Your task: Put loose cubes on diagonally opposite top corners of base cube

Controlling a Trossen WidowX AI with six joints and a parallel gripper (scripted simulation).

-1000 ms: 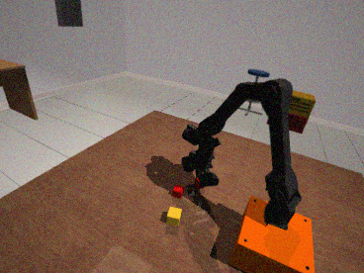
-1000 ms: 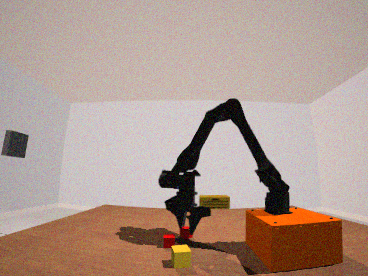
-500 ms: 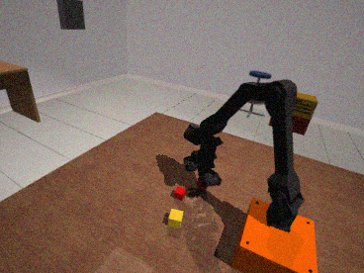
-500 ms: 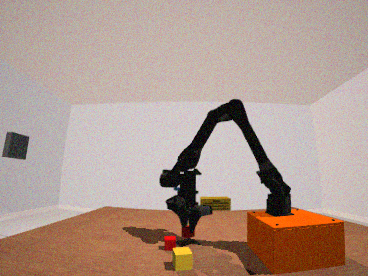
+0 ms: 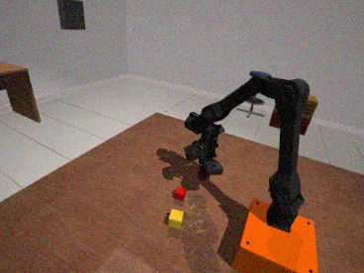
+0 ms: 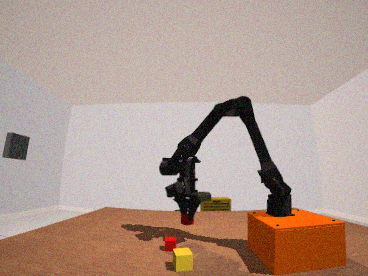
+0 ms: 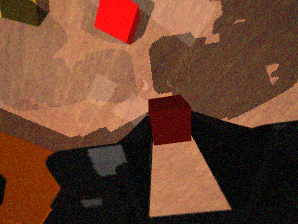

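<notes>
Black parallel-jaw gripper [image 5: 204,172] [image 6: 187,215] [image 7: 167,117], pointing down, closed on dark-red solid cube [image 5: 201,175] [image 6: 187,219] [image 7: 171,121]. Held cube between fingertips, lower part showing beneath them, raised above brown wooden bench [image 5: 114,198] [image 6: 75,240] [image 7: 115,85]. Bright-red solid cube [image 5: 180,193] [image 6: 170,243] [image 7: 117,20] on bench, near gripper, lower than fingertips, apart from held cube. Yellow solid cube [image 5: 175,219] [image 6: 183,260] [image 7: 22,11] also on bench, farther from gripper, beyond bright-red one.
</notes>
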